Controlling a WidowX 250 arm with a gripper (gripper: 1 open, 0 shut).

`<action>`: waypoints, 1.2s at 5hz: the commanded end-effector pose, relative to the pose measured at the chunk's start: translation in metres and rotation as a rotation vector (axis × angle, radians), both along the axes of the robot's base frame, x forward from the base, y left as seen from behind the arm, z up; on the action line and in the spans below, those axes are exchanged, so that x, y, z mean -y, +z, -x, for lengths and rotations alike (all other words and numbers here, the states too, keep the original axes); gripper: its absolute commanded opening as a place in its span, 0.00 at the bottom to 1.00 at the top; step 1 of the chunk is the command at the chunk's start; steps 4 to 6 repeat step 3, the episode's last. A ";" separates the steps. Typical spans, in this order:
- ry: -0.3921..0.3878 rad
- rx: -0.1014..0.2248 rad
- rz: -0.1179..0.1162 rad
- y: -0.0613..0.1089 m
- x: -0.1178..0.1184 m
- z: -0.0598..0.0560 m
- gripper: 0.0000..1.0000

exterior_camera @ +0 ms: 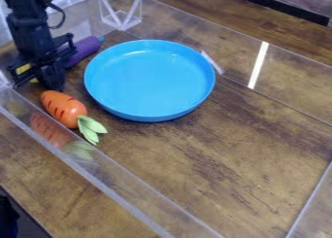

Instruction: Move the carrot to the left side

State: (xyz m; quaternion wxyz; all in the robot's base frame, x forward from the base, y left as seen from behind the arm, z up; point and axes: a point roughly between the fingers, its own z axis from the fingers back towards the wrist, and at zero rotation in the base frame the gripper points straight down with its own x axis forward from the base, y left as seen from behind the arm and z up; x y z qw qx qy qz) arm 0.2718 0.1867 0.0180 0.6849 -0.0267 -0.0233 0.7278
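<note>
Carrot (64,110) against clear wall (52,145), beside blue plate (149,79).

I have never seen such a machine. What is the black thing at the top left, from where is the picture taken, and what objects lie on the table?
The black thing is a robot arm; its end effector points down at the wooden table. The single camera looks down from above and to one side. On the table are a blue plate, empty, and a small orange toy carrot with green leaves, lying free just below the end effector. A purple toy lies behind the arm, partly hidden. A clear plastic wall borders the table. The end effector is shut and seems to hold nothing.
</note>
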 end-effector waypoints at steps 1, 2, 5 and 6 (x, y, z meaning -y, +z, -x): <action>0.009 0.029 -0.040 0.015 -0.002 -0.002 0.00; 0.013 0.024 -0.049 0.015 -0.002 -0.002 0.00; 0.018 0.018 -0.058 0.016 -0.002 -0.001 0.00; 0.018 0.018 -0.058 0.016 -0.002 -0.001 0.00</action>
